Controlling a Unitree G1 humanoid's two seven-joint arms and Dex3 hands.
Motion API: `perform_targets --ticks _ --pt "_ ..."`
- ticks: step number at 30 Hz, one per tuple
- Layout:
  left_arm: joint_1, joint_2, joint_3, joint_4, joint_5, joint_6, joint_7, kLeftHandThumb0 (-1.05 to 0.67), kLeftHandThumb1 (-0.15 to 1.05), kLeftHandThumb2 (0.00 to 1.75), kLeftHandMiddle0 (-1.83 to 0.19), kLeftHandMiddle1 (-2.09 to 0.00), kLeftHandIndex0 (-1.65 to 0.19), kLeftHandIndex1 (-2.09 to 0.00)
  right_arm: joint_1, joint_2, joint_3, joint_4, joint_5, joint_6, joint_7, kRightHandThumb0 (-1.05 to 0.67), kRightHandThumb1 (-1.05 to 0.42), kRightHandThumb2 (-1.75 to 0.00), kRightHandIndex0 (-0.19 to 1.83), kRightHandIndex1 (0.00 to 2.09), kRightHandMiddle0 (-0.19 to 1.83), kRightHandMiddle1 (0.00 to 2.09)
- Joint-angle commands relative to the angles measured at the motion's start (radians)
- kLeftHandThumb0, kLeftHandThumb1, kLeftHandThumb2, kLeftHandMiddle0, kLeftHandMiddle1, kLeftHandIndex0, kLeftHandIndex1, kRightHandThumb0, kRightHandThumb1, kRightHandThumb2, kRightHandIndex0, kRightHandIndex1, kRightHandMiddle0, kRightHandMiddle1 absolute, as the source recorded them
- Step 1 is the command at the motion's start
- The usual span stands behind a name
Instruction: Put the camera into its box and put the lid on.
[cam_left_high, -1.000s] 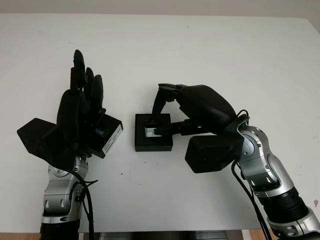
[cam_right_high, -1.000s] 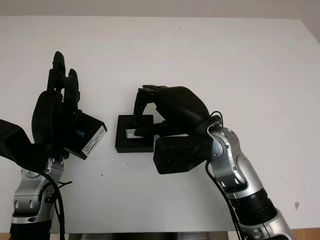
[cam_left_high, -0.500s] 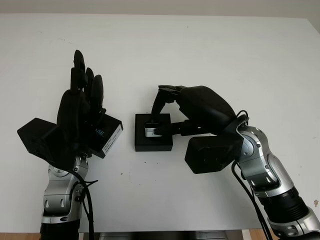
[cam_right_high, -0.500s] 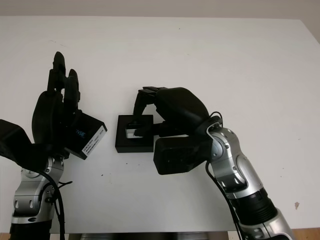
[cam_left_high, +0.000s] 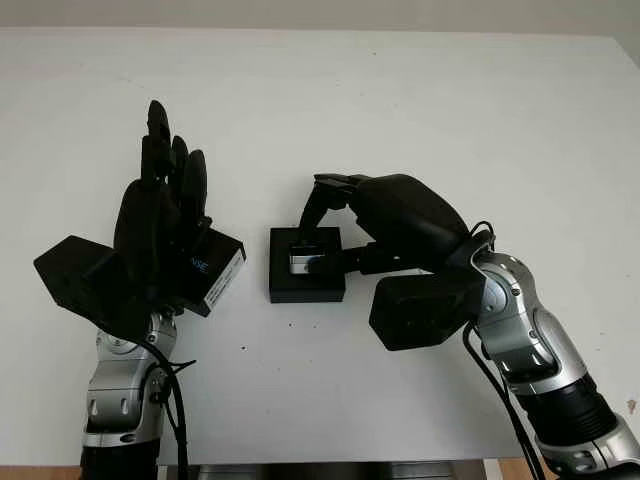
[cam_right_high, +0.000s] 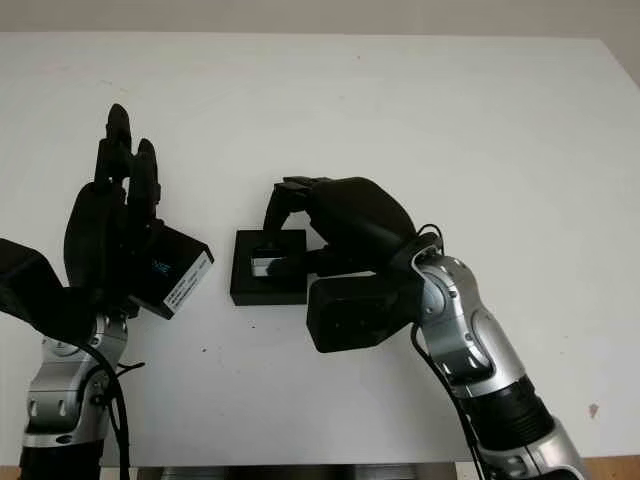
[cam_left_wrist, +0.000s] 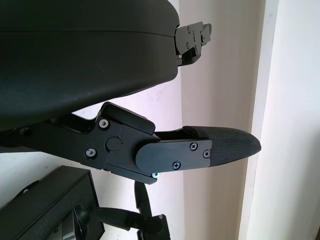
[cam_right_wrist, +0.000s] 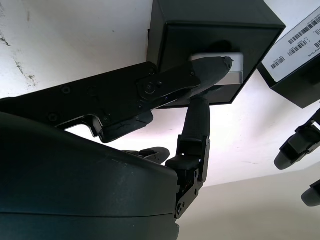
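A small black box (cam_left_high: 307, 285) lies open at the table's middle, with the silver camera (cam_left_high: 303, 262) sitting inside it. My right hand (cam_left_high: 318, 225) arches over the box from the right. One fingertip (cam_right_wrist: 220, 65) presses on the camera while the other fingers curl over the box's far edge. The black lid (cam_left_high: 218, 275), with a white label on its side, lies just left of the box. My left hand (cam_left_high: 165, 200) stands upright beside the lid, open and holding nothing.
The white table (cam_left_high: 400, 110) stretches wide behind and to the right of both arms. Its front edge (cam_left_high: 330, 463) runs close below the arms.
My right hand has barely moved over the box, its fingertip staying on the camera. The left hand and the lid have not moved.
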Motion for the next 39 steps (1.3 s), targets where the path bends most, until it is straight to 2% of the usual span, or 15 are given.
perform_targets --ticks 1,15,25,39 --pt "0.014 -0.005 0.003 -0.015 -0.006 -0.004 0.001 -0.83 1.05 0.47 0.19 0.00 0.19 0.00 0.012 -0.009 0.014 0.002 -0.006 -0.011 0.004 -0.69 -1.00 -0.05 0.35 0.06 0.37 1.20" --pt "0.016 0.002 0.005 -0.017 -0.016 0.001 -0.010 -0.83 1.05 0.47 0.19 0.00 0.19 0.00 0.010 0.002 0.019 0.012 -0.014 -0.004 -0.003 -0.67 -1.01 -0.06 0.39 0.07 0.42 1.44" --pt "0.019 -0.004 0.002 -0.022 -0.008 0.003 0.002 -0.83 1.05 0.47 0.19 0.00 0.19 0.00 -0.005 0.007 0.038 0.070 -0.029 -0.032 -0.040 -0.66 -1.01 -0.05 0.42 0.08 0.43 1.22" --pt "0.022 -0.010 0.000 -0.024 -0.009 0.001 0.014 -0.82 1.05 0.46 0.19 0.00 0.19 0.00 -0.044 0.002 0.079 0.139 -0.099 -0.045 -0.078 -0.68 -1.03 -0.06 0.39 0.06 0.35 0.95"
